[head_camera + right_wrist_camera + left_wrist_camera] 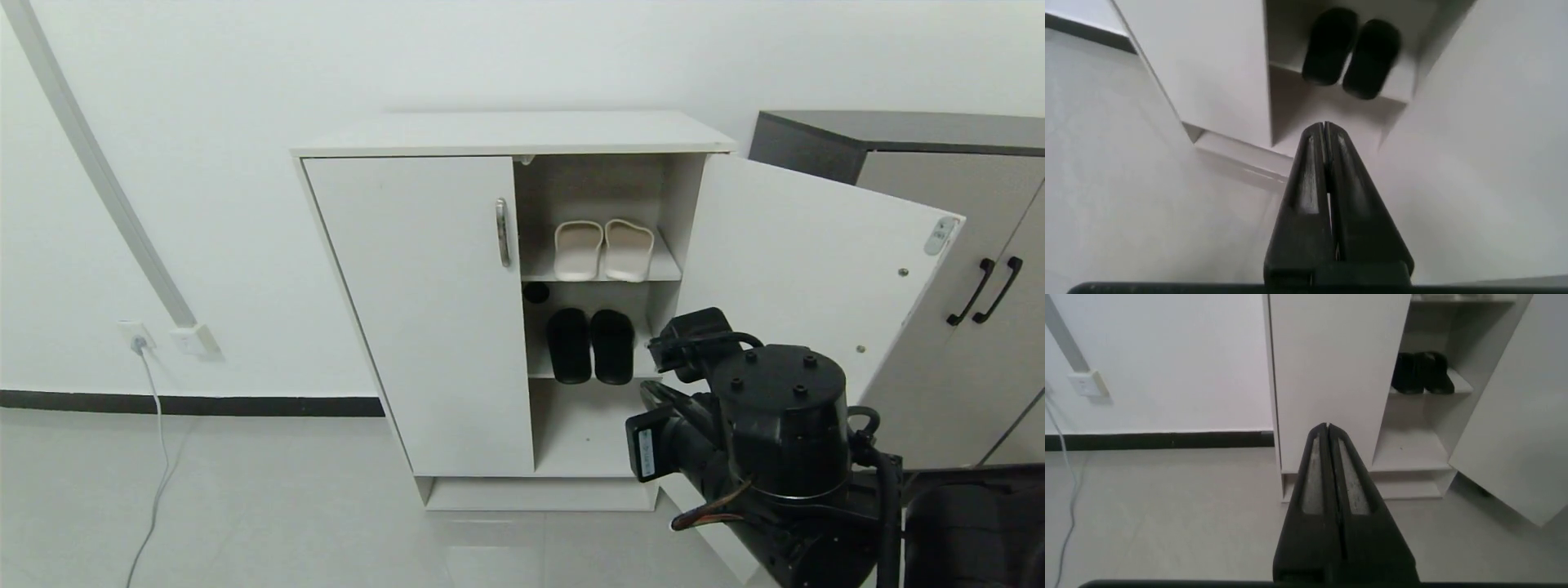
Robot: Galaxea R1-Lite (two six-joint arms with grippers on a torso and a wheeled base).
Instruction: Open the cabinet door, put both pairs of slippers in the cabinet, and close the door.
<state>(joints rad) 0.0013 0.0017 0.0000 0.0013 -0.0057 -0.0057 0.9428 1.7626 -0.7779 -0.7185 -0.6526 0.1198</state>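
Cabinet: white two-door cabinet (506,131), R door (808,269) swung open, L door (424,310) shut.
Top shelf: pair of beige slippers (604,249).
Mid shelf: pair of black slippers (589,345).
L gripper (1327,431): fingers together, empty.
R gripper (1324,131): fingers together, empty, near the open side.

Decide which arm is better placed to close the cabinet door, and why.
Right. The white slippers and black slippers are already shelved; the open door hangs on the robot's right, beside the right pincer. The left pincer faces the shut door.

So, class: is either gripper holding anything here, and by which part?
Nothing is held. The left gripper and the right gripper each have their fingers shut on nothing; the white slippers and black slippers lie in the cabinet.
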